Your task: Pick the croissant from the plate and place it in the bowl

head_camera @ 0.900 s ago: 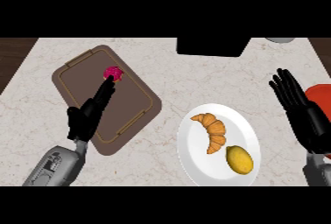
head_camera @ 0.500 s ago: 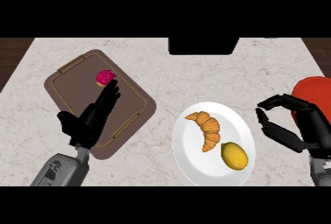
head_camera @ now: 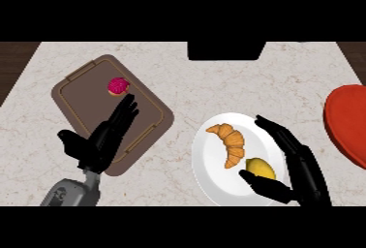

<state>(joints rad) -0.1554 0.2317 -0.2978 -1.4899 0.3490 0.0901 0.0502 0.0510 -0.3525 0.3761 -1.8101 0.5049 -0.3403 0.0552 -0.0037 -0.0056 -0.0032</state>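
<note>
A golden croissant [head_camera: 229, 143] lies on the white plate [head_camera: 208, 164], with a yellow lemon [head_camera: 261, 168] just below and right of it. My right hand [head_camera: 295, 162] is over the plate's right side, fingers straight and open, thumb beside the lemon; it does not touch the croissant. The red bowl [head_camera: 348, 123] is cut by the right edge of the view. My left hand [head_camera: 103, 140] rests open over the brown cutting board [head_camera: 85, 99].
A pink doughnut [head_camera: 118, 86] sits on the cutting board near its upper end. A dark block [head_camera: 225, 50] stands at the counter's back edge. The marble counter [head_camera: 214, 87] stretches between board, plate and bowl.
My right hand has moved left from beside the bowl onto the plate's right side and straightened its fingers. The view barely shifted, leaving the plate about the same size. The left hand barely moved.
</note>
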